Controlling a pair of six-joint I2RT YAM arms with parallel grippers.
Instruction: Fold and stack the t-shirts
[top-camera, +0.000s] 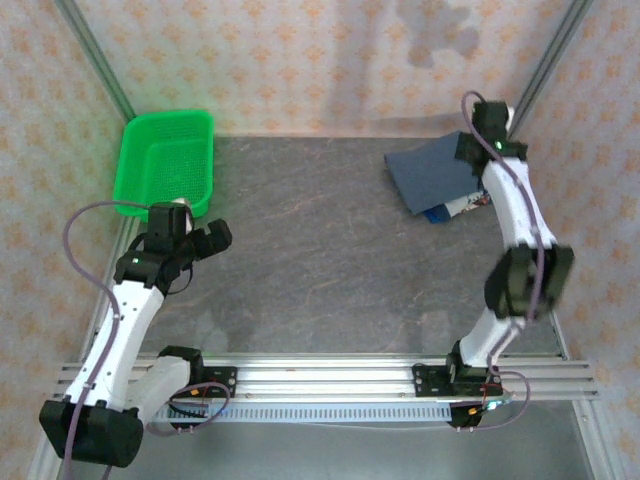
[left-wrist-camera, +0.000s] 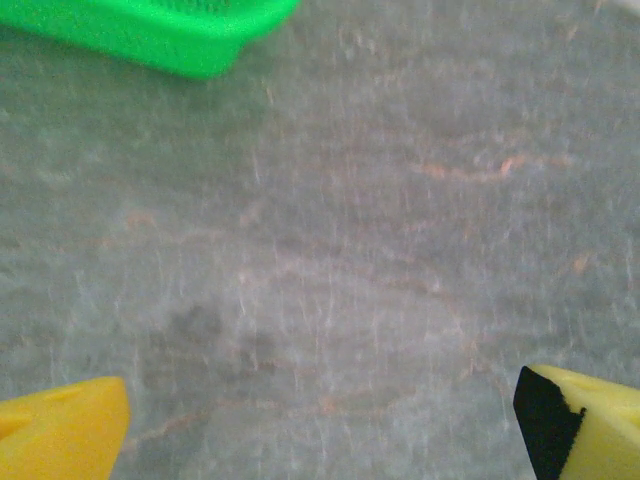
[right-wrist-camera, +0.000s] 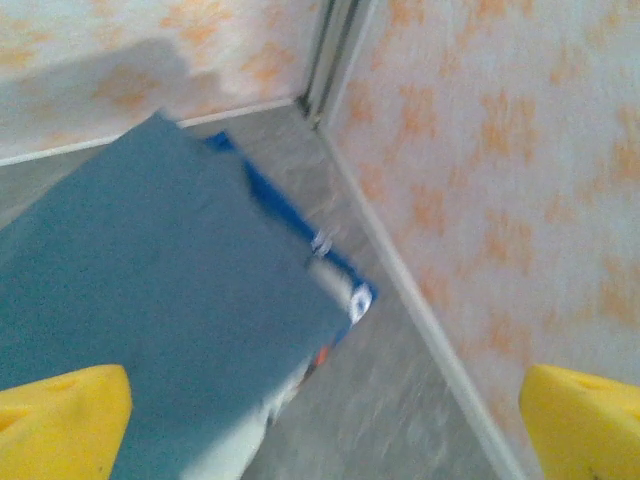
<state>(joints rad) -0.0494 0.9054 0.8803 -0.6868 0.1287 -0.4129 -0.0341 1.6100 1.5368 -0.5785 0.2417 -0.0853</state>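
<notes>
Fingers (left-wrist-camera: 60, 430) of left gripper (left-wrist-camera: 320, 430) and right gripper (right-wrist-camera: 325, 420) gape empty; the right, close by t-shirts (right-wrist-camera: 150, 300) at two o'clock, might snag them.

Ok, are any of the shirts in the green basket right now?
No, the slate-blue shirt lies on the royal blue shirt at the far right, well apart from the basket at the far left.

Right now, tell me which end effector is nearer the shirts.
Right. The right end effector hovers at the shirts' right edge; the left end effector sits across the table, beside the basket.
</notes>
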